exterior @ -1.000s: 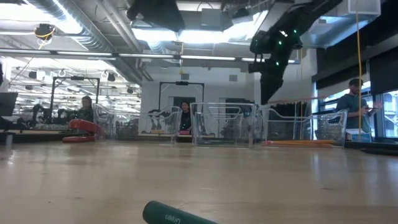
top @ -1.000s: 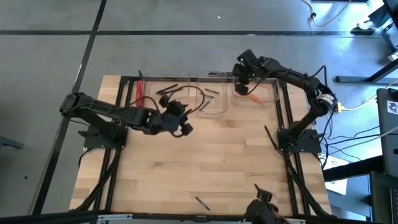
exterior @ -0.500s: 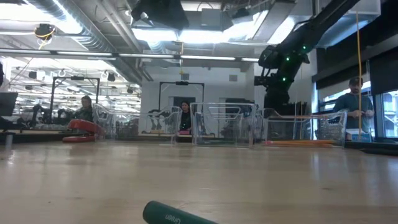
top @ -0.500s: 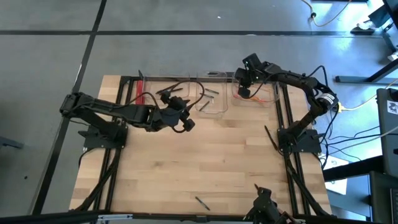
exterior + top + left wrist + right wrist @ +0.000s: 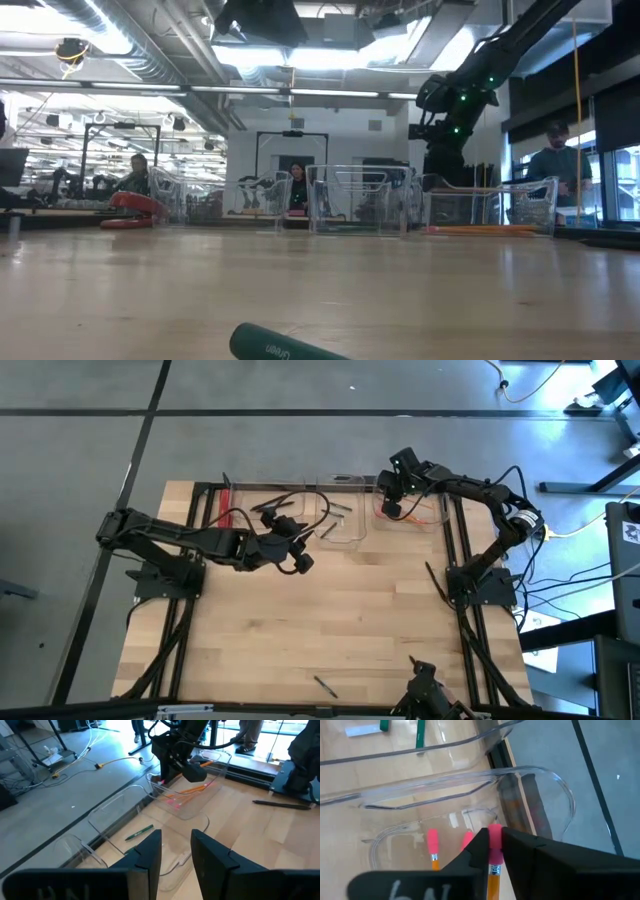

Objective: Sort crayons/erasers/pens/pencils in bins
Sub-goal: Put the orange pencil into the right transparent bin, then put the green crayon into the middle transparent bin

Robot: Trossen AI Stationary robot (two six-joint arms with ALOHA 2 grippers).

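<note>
My right gripper [image 5: 393, 503] hangs over the right bin [image 5: 428, 520], shut on an orange pencil [image 5: 493, 870] with a pink eraser tip. Other pencils [image 5: 434, 851] lie on that bin's floor. My left gripper [image 5: 301, 552] is open and empty, high over the table by the near left corner of the middle bin [image 5: 345, 535]. That bin holds green crayons [image 5: 139, 833]. Black pens [image 5: 278, 503] lie in the left bin. One crayon [image 5: 285, 345] lies near the table's front edge. My right gripper pinches the pencil between its two fingers on the pink eraser [image 5: 494, 866]. The fingers come from above and lie across it. The pencil sticks out about level [image 5: 487, 187] at the bin's rim height, clear of the bin's floor.
A thick red bar [image 5: 225, 505] lies at the far left beside the bins. A black pen [image 5: 436, 582] lies on the table by the right arm's base. My left arm's cable loops over the left bin. People stand in the room beyond the table.
My right gripper has come down toward the right bin with the pencil, which stays about level, and has held still for the last half second. My left gripper has stayed about where it was.
</note>
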